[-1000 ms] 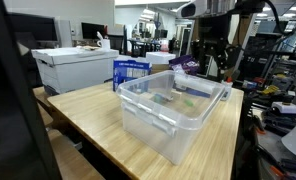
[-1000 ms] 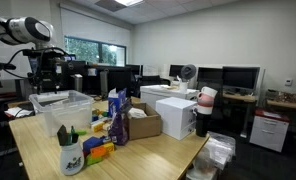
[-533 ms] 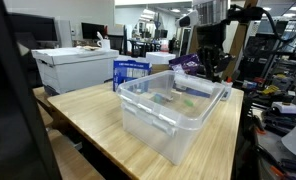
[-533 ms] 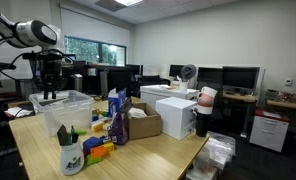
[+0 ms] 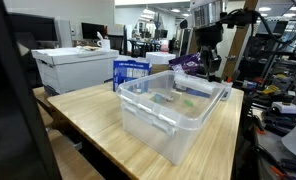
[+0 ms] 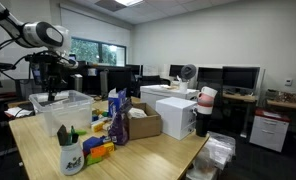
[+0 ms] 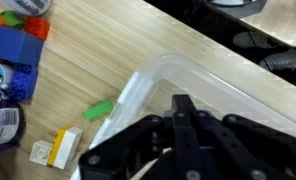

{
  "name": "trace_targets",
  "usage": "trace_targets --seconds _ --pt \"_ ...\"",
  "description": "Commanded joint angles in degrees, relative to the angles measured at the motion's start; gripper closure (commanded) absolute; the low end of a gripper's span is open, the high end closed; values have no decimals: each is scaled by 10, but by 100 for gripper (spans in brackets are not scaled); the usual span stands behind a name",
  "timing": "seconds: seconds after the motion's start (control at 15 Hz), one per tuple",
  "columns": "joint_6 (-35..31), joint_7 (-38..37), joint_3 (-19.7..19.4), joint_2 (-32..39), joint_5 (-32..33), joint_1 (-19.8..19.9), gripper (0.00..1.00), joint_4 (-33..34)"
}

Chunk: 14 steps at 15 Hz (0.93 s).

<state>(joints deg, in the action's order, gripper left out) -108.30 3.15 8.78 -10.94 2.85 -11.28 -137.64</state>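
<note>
A workshop room with a long pale wooden surface [image 5: 88,105]. A clear plastic bin [image 5: 153,125] stands on it, open at the top and empty. The robot arm's black gripper [image 5: 209,68] hangs over the far end of the bin, pointing down at a slight tilt and above the rim.

In the wrist view the gripper [image 7: 181,103] is fully closed: its two fingers [image 7: 175,112] are pressed together at the tips, with nothing between them. It sits above a rounded corner of the bin [image 7: 148,72], over the inside of the bin rather than over the surface.

Outside that corner, on the bare wood, a small green block [image 7: 99,109] lies just beside the bin wall. A yellow and white block [image 7: 60,148] lies a little farther off. Blue building bricks [image 7: 13,48] are stacked near the edge of that view, well apart from the bin.

In an exterior view a blue box [image 5: 130,70] stands upright just behind the bin, and a purple bag [image 5: 186,64] is near the gripper. In an exterior view from farther back, the gripper [image 6: 52,95] is above the bin [image 6: 68,112], a mug [image 6: 72,157] holding pens stands in the foreground, and an open cardboard box [image 6: 146,124] sits farther along the surface.
</note>
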Motion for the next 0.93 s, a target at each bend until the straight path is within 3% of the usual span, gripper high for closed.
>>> trace_targets --seconds 0.0,0.27,0.33,0.87 --pt "-49 -47 -10 -5 -48 16 99 -22" --pt "-102 -99 -17 -8 -75 30 99 -36" --pt "-114 -111 -19 -13 -80 33 80 -40" --pt "-173 -198 -21 -46 -68 55 43 -49"
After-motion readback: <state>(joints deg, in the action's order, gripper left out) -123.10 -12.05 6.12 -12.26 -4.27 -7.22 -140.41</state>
